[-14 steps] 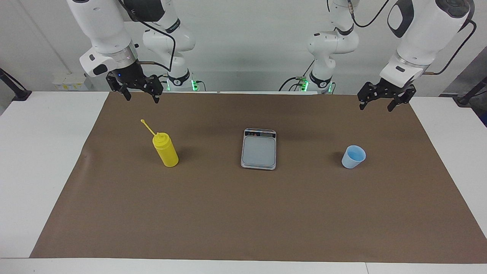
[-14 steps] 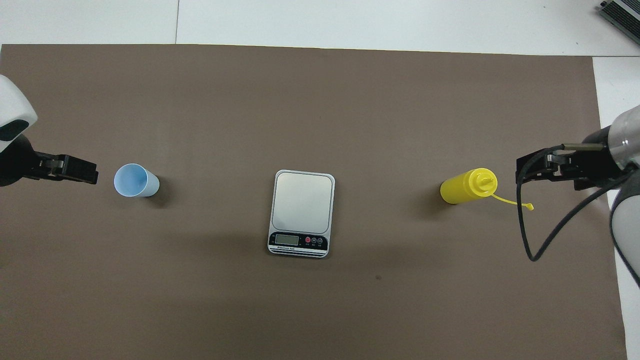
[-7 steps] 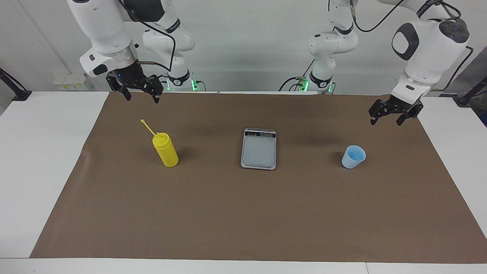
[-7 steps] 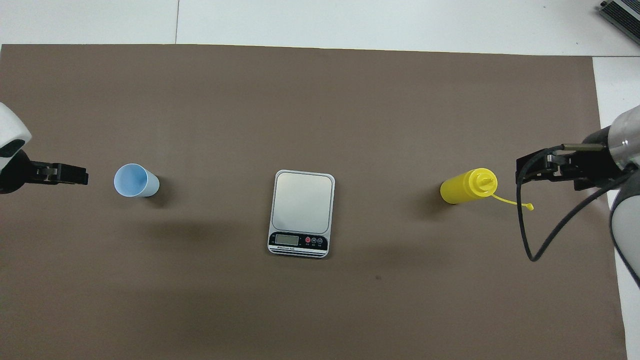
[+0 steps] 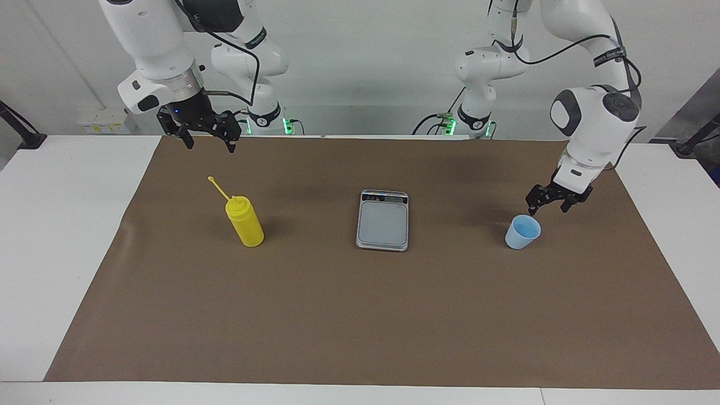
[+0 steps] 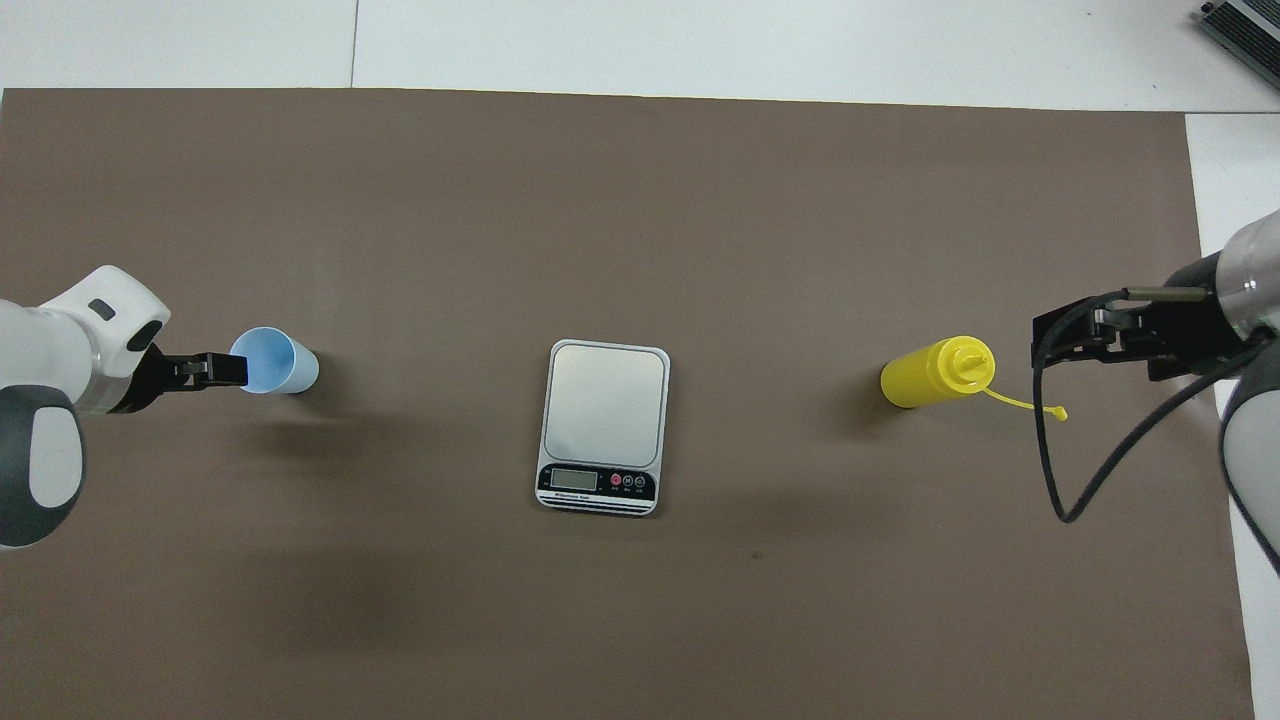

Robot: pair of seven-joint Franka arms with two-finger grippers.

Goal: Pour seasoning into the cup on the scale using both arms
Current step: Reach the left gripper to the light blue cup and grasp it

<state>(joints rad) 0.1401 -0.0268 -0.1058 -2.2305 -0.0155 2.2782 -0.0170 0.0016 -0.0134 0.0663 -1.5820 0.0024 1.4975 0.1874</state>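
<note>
Just beside left end effector [image 5: 549, 206]: cup [image 5: 522, 232].

- One yellow squeeze bottle [image 5: 245, 223]
- One light-blue cup [image 5: 522, 232]
- One kitchen scale [image 5: 383, 220]
- One brown paper sheet [image 5: 360, 315] covering the desk
- Two robot arms, each with one black gripper: left gripper [image 5: 550, 203], right gripper [image 5: 209, 140]

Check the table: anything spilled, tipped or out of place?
Nothing stands out. The yellow bottle, cup and scale all stand upright on the brown mat, apart from each other, no spill visible. The bottle's cap hangs loose on its strap.
</note>
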